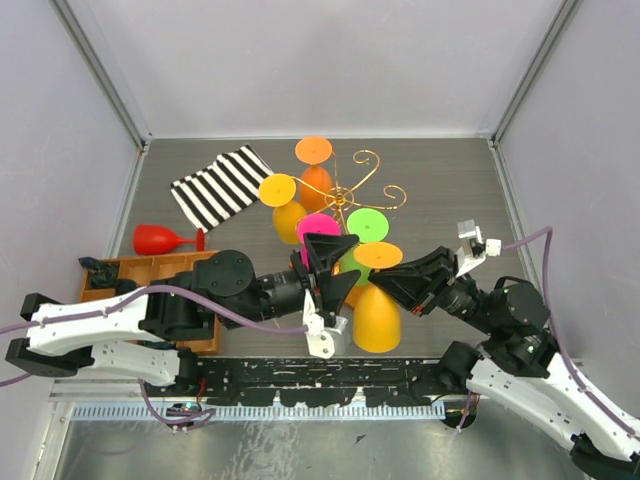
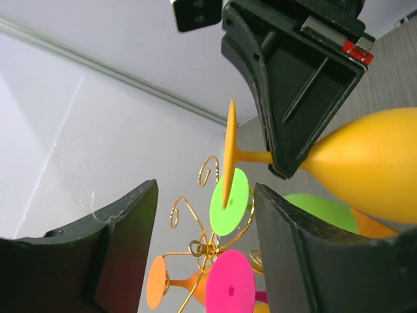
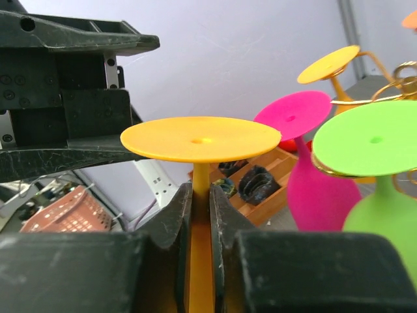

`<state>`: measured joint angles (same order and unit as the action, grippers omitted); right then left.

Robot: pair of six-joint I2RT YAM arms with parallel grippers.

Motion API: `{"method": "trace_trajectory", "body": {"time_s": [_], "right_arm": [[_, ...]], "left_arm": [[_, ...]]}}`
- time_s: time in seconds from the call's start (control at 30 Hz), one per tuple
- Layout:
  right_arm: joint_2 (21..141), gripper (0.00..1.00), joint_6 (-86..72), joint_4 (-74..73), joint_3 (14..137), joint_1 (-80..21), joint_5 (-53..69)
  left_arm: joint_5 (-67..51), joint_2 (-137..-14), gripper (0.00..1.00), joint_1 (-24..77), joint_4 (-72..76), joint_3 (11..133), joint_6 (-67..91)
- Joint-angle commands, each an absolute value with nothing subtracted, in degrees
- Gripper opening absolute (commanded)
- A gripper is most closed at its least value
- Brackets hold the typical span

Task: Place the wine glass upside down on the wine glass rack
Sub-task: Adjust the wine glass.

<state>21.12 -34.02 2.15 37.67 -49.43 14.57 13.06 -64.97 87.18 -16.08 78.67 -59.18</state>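
The wine glass (image 1: 377, 318) is orange-yellow and stands upside down, foot (image 3: 201, 138) on top, just in front of the wine glass rack (image 1: 362, 172). My right gripper (image 3: 201, 195) is shut on its thin stem right below the foot. No gold wire touches that foot in the right wrist view. My left gripper (image 2: 205, 195) is open with nothing between its fingers, close on the glass's left (image 1: 335, 268). From the left wrist view the glass (image 2: 371, 163) lies beyond the right fingertip. The gold curled arms (image 2: 195, 241) show between the jaws.
Orange (image 1: 314, 150), yellow (image 1: 277, 190), pink (image 1: 318, 228) and green (image 1: 366, 224) glasses hang upside down on the rack. A red glass (image 1: 160, 239) lies on its side at the left. A striped cloth (image 1: 220, 185) lies behind it, and a compartmented wooden tray (image 1: 140, 270) sits near the left arm.
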Motion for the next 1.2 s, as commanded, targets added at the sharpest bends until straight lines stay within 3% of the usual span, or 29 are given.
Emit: {"method": "trace_trajectory", "body": {"time_s": [0.0,0.23,0.57,0.73,0.97,1.17], "right_arm": [[19.48,0.01,-28.43,-6.18,44.81,-49.59,7.38],[17.40,0.01,-26.35,-15.08,47.94,-49.57,-0.62],[14.97,0.01,-25.16,-22.19,51.04,-49.57,-8.04],[15.36,0.01,-25.23,-24.51,51.67,-49.57,-13.19],[19.22,0.01,-30.38,-34.41,51.93,-49.57,-33.61],[21.11,0.01,-31.02,-35.97,52.73,-49.58,-36.48]], "left_arm": [[15.66,-62.51,0.70,87.31,-7.43,76.66,-54.09],[20.61,-65.57,0.77,87.21,-8.65,79.25,-50.06],[24.89,-70.21,0.86,80.32,-13.40,87.69,-31.14],[25.31,-72.21,0.86,74.40,-19.25,93.41,-19.87],[35.98,-77.35,0.82,72.51,-28.05,99.37,-6.69],[40.59,-78.93,0.82,72.53,-30.79,99.96,-1.35]]}}
